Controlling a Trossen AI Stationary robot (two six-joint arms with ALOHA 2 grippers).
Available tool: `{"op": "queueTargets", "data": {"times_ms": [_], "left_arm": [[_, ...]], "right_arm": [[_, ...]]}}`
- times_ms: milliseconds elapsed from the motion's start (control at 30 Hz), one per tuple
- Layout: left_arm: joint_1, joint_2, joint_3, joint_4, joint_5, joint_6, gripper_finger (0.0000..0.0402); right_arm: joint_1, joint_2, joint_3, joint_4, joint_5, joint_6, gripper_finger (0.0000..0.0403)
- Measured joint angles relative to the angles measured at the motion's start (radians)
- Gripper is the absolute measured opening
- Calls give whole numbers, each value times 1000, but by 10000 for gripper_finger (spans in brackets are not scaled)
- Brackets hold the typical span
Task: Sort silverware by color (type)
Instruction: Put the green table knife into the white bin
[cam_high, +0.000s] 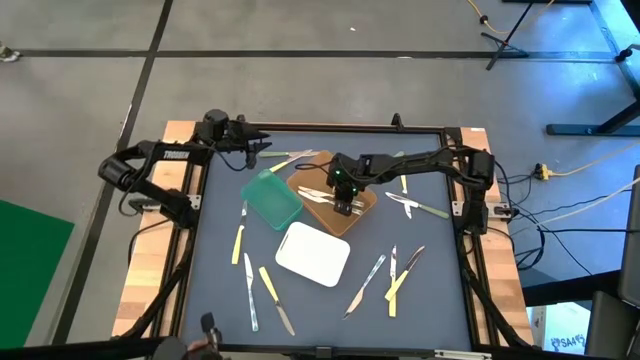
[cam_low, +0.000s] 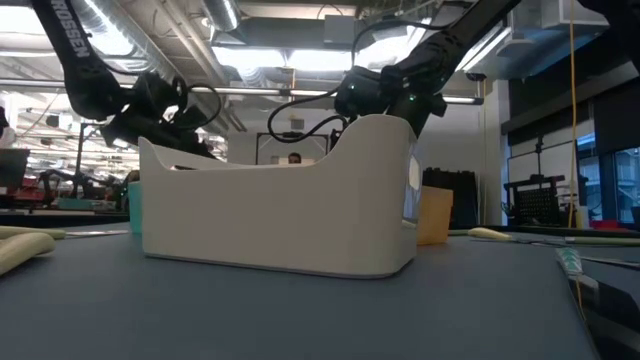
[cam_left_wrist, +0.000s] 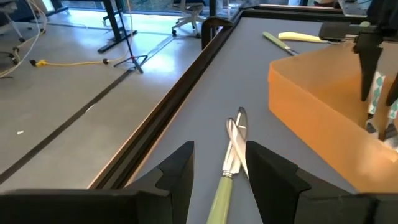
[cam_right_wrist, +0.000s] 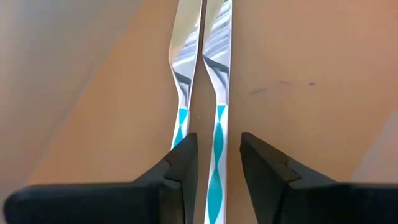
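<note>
Brown tray (cam_high: 362, 217) under right claw (cam_right_wrist: 219, 163), fingers parted astride blue-handled utensil (cam_right_wrist: 217, 168)

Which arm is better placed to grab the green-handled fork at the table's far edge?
Left. Its gripper is part open near the green-handled fork, while the right gripper is over the brown tray.

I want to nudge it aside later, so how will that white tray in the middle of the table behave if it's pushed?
The white tray looks like a thin-walled, empty shell, so probably light and stiff. It sits flat on the table, so it would likely slide rather than tip. One end wall rises taller; a high push there might rock it.
</note>
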Motion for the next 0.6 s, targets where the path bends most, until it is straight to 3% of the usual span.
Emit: {"op": "queueTargets", "data": {"times_ms": [133, 300, 600], "left_arm": [[17, 37, 0, 25, 10, -2, 139], [36, 107, 1, 48, 96, -3, 139], [35, 199, 25, 77, 87, -41, 139]], "right_arm": [[0, -21, 21, -36, 2, 0, 104], [0, -37, 94, -130, 2, 0, 105], [1, -48, 184, -201, -4, -3, 104]]}}
